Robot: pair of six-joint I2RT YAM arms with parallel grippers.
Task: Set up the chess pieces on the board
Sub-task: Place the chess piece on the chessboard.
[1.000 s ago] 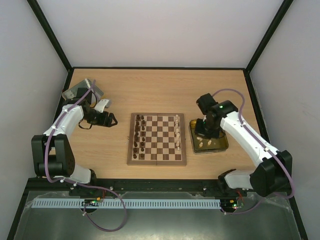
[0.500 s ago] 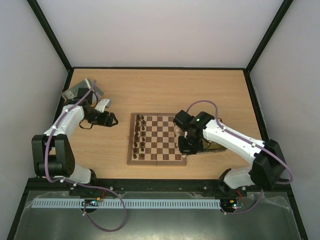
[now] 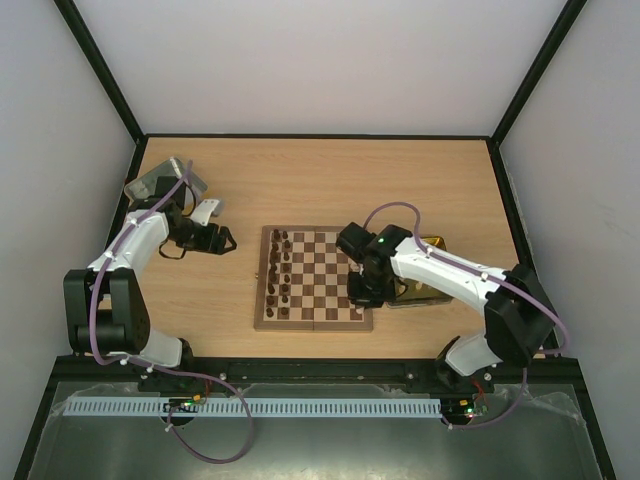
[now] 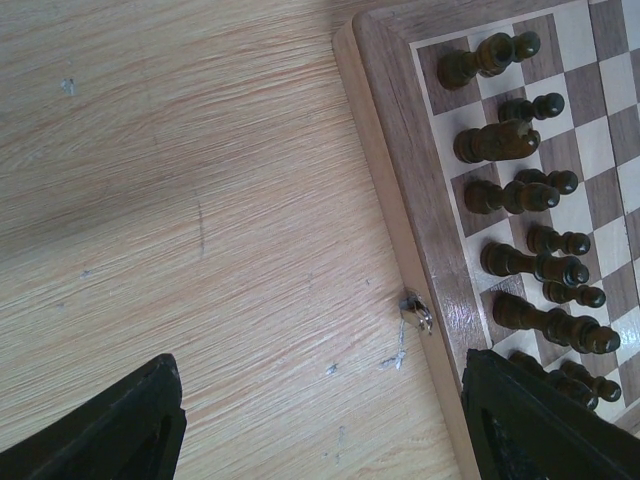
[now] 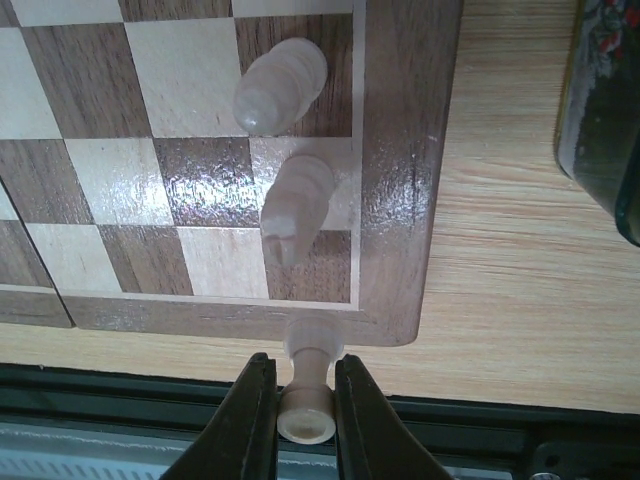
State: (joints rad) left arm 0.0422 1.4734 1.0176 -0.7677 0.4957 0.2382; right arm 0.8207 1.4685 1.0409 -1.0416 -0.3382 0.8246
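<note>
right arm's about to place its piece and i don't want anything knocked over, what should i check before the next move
1. Grip: right claw shut on the held cream piece, which sits centred: ok.
2. Aim: the wrist view puts it over the near right corner square of the board: ok.
3. Clearance: the nearest standing cream piece is upright but close, so go slowly: ok.
4. Corner square free: partly hidden by that piece: cannot tell.
5. Left claw open, parked beside the board's left side: ok.
</note>
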